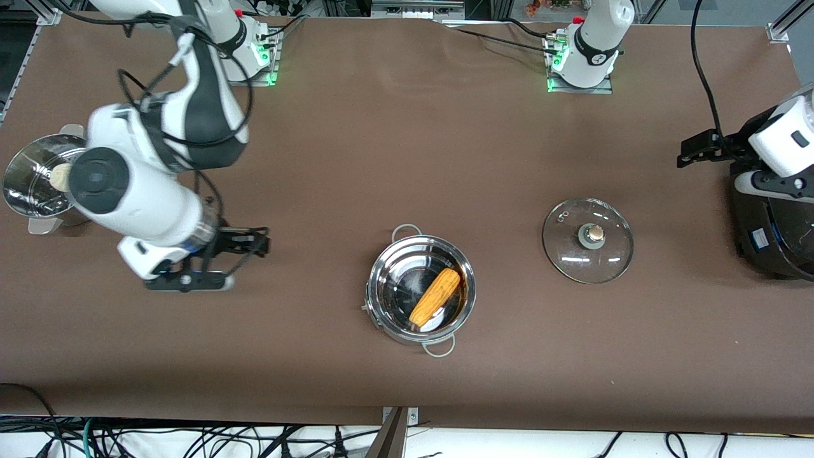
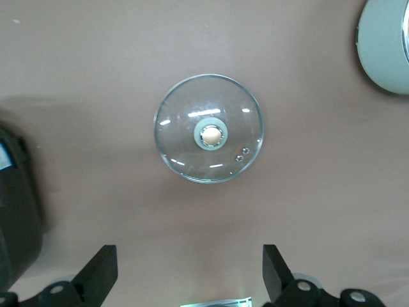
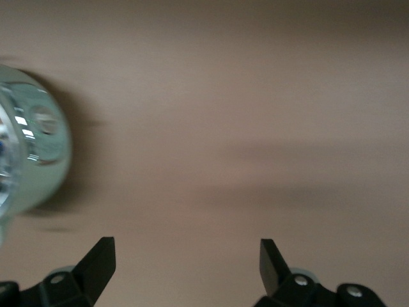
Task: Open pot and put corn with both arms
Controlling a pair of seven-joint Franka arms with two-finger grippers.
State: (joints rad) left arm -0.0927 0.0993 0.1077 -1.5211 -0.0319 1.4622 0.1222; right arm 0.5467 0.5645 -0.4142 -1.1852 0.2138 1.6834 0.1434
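Note:
The steel pot [image 1: 420,289] stands open near the table's middle, toward the front camera. The yellow-orange corn [image 1: 435,296] lies inside it. The glass lid [image 1: 588,240] with its copper knob lies flat on the table beside the pot, toward the left arm's end. It also shows in the left wrist view [image 2: 209,128], where the pot's rim [image 2: 386,48] is at a corner. My left gripper [image 1: 693,149] is open and empty, up in the air beside the lid. My right gripper [image 1: 254,243] is open and empty over bare table, toward the right arm's end from the pot.
A perforated steel steamer [image 1: 35,184] with a white bun [image 1: 60,175] stands at the right arm's end, partly hidden by that arm. A large black cooker [image 1: 772,242] stands at the left arm's end. A shiny steel vessel [image 3: 29,160] shows at the right wrist view's edge.

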